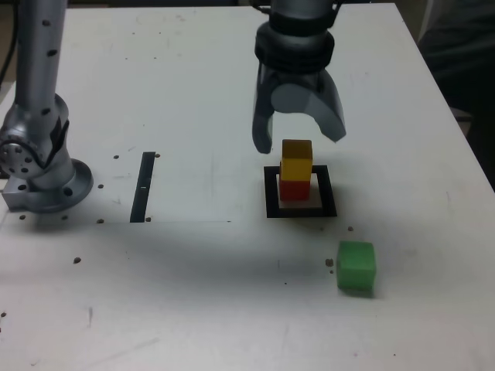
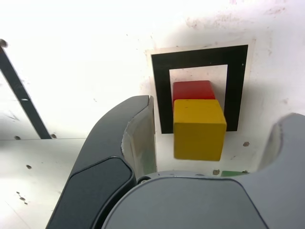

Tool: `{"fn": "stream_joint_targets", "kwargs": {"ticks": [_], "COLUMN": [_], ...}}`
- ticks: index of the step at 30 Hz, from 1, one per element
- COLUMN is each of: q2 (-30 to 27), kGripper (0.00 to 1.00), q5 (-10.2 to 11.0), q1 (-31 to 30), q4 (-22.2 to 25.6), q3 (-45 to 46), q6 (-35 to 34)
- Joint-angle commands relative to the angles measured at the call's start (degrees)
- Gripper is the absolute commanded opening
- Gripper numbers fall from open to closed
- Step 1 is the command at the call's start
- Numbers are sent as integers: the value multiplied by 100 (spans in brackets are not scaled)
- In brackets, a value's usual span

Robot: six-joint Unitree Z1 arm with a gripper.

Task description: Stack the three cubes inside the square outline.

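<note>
Off near the exterior view's lower right, the green cube (image 1: 356, 266) is left alone on the table (image 1: 193, 85), well apart from the square outline (image 1: 301, 192), where yellow cube (image 1: 296, 158) is stacked on red cube (image 1: 292, 188). It's probably light and rigid, best pinched across two opposite flat sides. Matte, solid-coloured, crisp-edged. The gripper (image 1: 302, 141) is spread wide above the stack, nothing held.

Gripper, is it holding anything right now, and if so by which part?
Nothing is held. The gripper is open above the yellow cube, which sits on the red cube; its fingers stand clear of both sides.
</note>
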Motion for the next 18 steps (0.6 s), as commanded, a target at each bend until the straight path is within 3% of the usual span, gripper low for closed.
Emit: {"fn": "stream_joint_targets", "kwargs": {"ticks": [1,9,18], "q2": [-119,-272,-67], "kGripper": [100,100,100], "q5": [79,462,498], "q1": [-32,-434,-1161], "q4": [83,550,914], "q3": [-41,-484,-1003], "q6": [72,178,-294]}}
